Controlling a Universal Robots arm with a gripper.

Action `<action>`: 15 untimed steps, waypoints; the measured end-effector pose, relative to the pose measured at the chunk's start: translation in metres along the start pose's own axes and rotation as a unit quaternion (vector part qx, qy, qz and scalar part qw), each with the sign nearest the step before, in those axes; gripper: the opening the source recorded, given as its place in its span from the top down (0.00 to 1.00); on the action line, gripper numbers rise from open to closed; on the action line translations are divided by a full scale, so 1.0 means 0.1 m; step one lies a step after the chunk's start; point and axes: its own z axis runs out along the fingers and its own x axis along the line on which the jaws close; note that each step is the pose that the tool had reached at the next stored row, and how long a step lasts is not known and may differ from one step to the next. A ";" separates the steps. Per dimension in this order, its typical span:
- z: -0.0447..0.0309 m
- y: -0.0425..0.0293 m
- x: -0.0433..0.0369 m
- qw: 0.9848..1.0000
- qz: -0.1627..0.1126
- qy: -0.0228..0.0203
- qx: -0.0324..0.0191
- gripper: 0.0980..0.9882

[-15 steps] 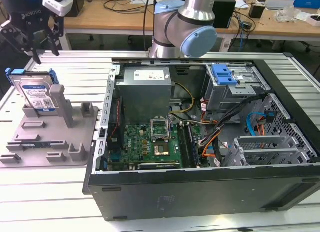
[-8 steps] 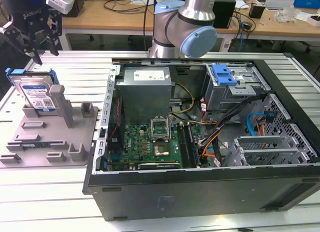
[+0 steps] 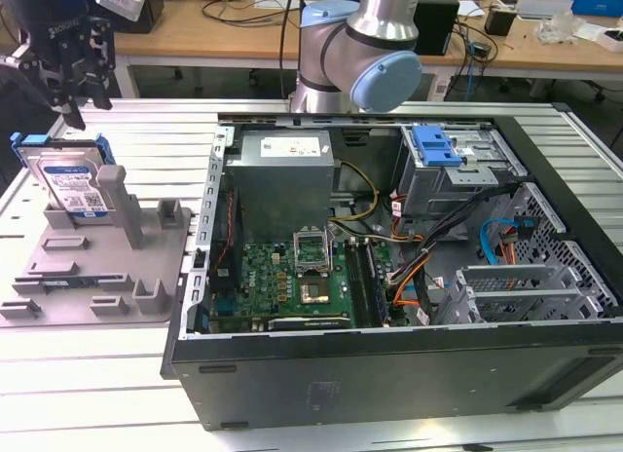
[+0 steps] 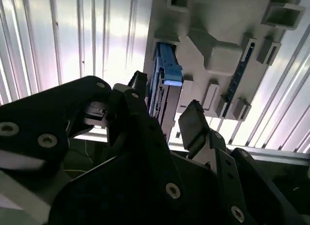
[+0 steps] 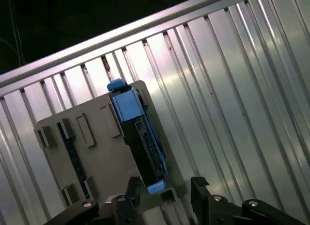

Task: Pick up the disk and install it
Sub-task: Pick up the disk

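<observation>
The disk, a silver drive with a blue-and-white label in a bright blue bracket, stands on edge in a grey holder at the exterior view's left. My gripper hangs just above its top edge, open and holding nothing. In the second wrist view the disk lies beyond the gripper, in line with the gap between the two black fingers. The first wrist view looks along the disk edge-on, with the gripper spread wider than it.
An open computer case lies on the slatted metal table, at the exterior view's right. Inside it are a grey power supply box, a motherboard, cables and a drive cage with a blue latch. Behind the table, cluttered benches.
</observation>
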 end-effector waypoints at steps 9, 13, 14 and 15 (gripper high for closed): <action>0.028 0.000 -0.001 0.994 -0.109 0.009 0.007 0.50; 0.038 0.000 -0.001 0.990 -0.138 0.015 0.010 0.50; 0.037 -0.001 -0.001 0.990 -0.139 0.015 0.010 0.50; 0.037 -0.001 -0.001 0.990 -0.140 0.015 0.010 0.50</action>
